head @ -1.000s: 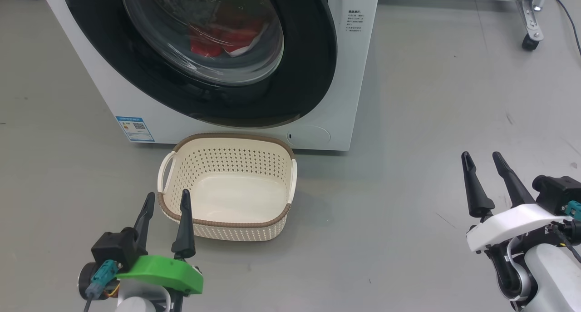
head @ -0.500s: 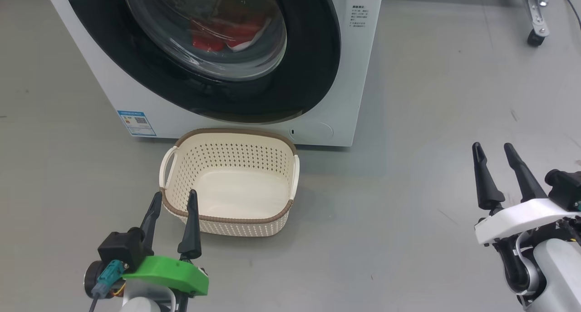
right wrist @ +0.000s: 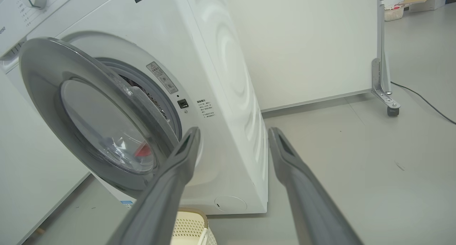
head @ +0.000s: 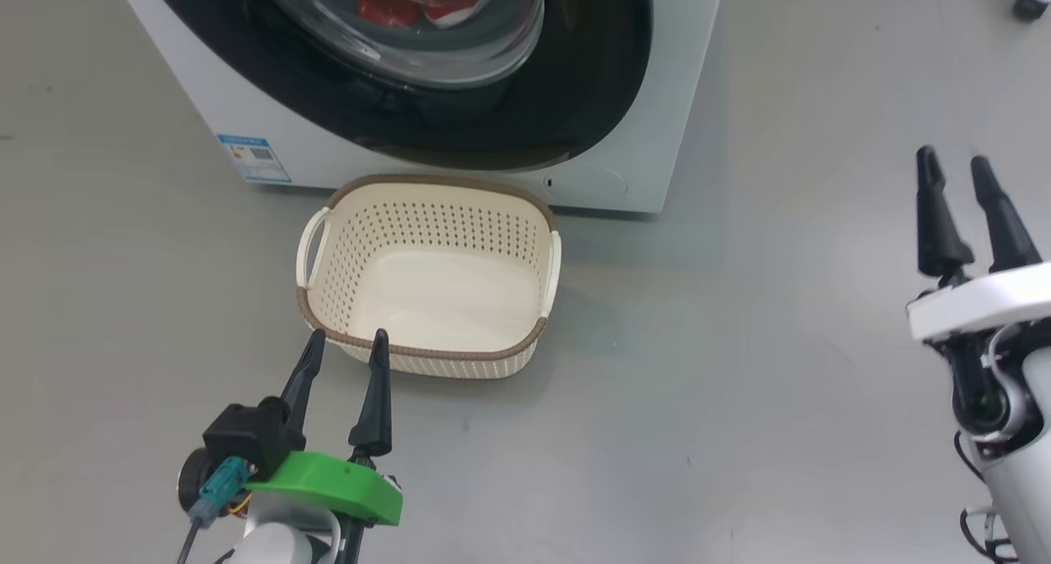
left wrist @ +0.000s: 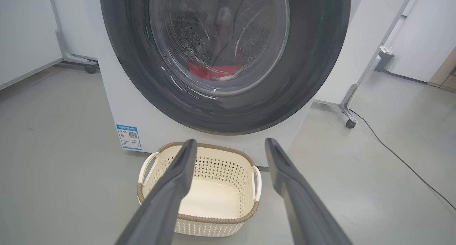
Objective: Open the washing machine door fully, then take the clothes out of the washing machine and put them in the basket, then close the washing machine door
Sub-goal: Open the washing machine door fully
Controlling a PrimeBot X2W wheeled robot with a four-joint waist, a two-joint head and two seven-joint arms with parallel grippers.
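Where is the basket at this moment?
In the head view the basket sits on the floor left of centre, directly before the washing machine, with the left gripper at its near side.

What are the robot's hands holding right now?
Nothing. The left gripper and the right gripper are both open and empty. The clothes lie inside the washing machine.

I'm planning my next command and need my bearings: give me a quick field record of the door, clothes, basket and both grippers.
door: ajar, not fully open
clothes: red, inside the drum, seen through the door glass
basket: empty, on the floor in front of the washing machine
left gripper: open, empty, near the basket's front-left corner
right gripper: open, empty, above the floor right of the machine
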